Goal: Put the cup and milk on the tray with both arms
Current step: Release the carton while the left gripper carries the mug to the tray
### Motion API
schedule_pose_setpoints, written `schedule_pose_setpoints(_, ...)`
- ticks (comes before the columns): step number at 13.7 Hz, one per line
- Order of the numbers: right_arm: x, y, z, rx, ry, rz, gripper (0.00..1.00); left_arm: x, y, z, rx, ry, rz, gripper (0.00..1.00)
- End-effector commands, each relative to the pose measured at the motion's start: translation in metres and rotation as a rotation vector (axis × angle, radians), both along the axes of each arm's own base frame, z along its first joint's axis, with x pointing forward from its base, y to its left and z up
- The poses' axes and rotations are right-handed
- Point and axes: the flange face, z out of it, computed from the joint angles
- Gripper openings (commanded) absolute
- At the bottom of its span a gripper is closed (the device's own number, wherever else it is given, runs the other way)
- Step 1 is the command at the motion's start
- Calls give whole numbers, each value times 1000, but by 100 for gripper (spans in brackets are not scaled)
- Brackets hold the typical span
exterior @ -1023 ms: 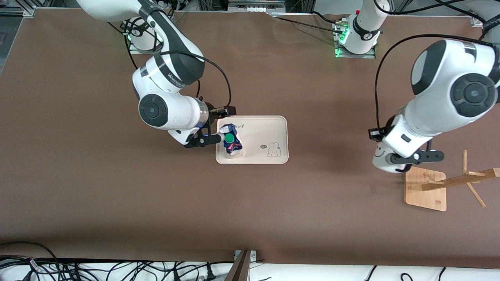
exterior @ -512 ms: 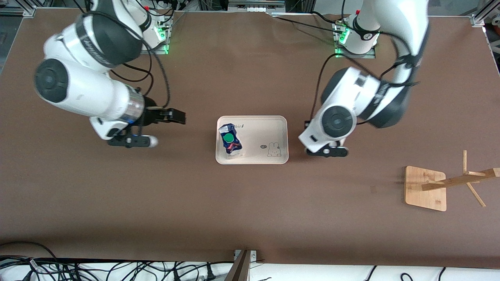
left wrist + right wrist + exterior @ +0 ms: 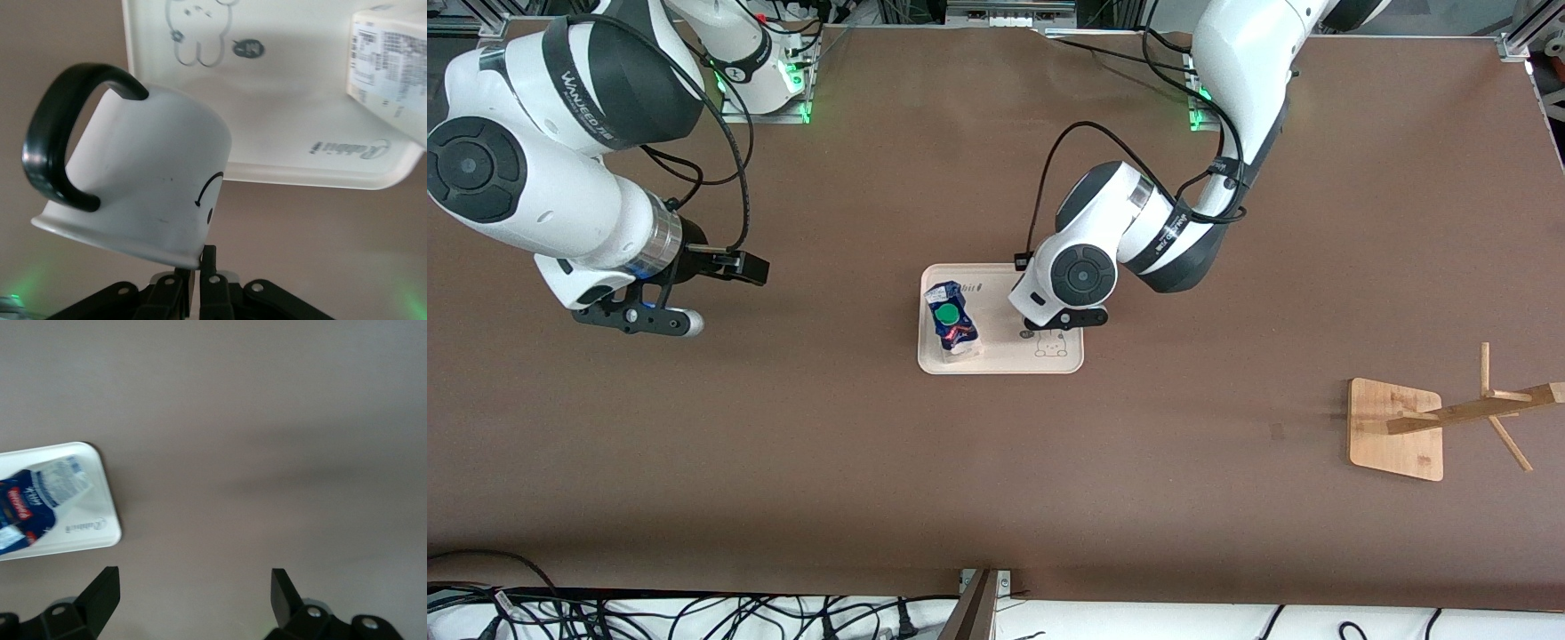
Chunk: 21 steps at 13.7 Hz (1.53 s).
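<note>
The cream tray (image 3: 1005, 360) lies mid-table. The milk (image 3: 953, 327) stands on it at the right arm's end, green cap up. My left gripper (image 3: 1063, 322) is over the tray's bunny end, shut on the rim of the white cup (image 3: 147, 173). The cup hangs tilted, black handle (image 3: 57, 140) outward, over the tray's edge (image 3: 293, 100) by the bunny drawing; I cannot tell whether it touches. The arm's wrist hides it in the front view. The milk (image 3: 390, 73) shows beside it. My right gripper (image 3: 654, 320) is open and empty over bare table, away from the tray (image 3: 93, 527) and milk (image 3: 33, 497).
A wooden stand (image 3: 1396, 427) with pegs sits at the left arm's end of the table, nearer to the front camera than the tray. Cables (image 3: 605, 613) lie along the front edge.
My left arm has carried the cup from beside the tray to over its bunny end. My right gripper has drawn farther away from the tray, toward its own end of the table.
</note>
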Motion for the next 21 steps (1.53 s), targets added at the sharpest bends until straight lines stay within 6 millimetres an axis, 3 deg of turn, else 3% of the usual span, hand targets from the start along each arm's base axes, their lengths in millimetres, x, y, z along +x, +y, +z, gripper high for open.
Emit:
schedule_pose_setpoints(1,-5,-39,1,-34,25,-46,100,17,-3,-38,17,42,230,0)
schedule_pose_setpoints(3,-2,-86,16,-30,-3,-112,100,20,-3,-55,55,60,339,0)
schedule_pose_setpoints(5,3,-160,26,-9,-28,-208,100,22,-4,-65,40,95,391,0)
schedule_pose_setpoints(7,0,-212,30,2,-33,-206,100,18,-7,-74,41,116,396,0)
schedule_pose_setpoints(8,-4,-242,31,0,-41,-226,100,19,-6,-73,37,106,379,32)
schedule_pose_setpoints(9,-9,-259,34,1,-79,-245,100,21,-3,-71,33,98,366,99)
schedule_pose_setpoints(11,-18,-262,45,-13,-154,-253,100,22,0,-68,22,61,288,100)
schedule_pose_setpoints(13,-26,-238,68,-25,-190,-216,100,25,8,-54,31,51,255,100)
schedule_pose_setpoints(15,-34,-232,72,-26,-188,-212,100,22,18,-29,76,38,185,100)
schedule_pose_setpoints(17,-35,-226,73,-21,-204,-205,100,29,39,30,103,-77,59,100)
schedule_pose_setpoints(18,-32,-212,72,-15,-216,-182,100,41,61,55,91,-124,7,100)
schedule_pose_setpoints(21,-30,-207,70,-20,-228,-168,100,62,123,122,84,-234,-93,100)
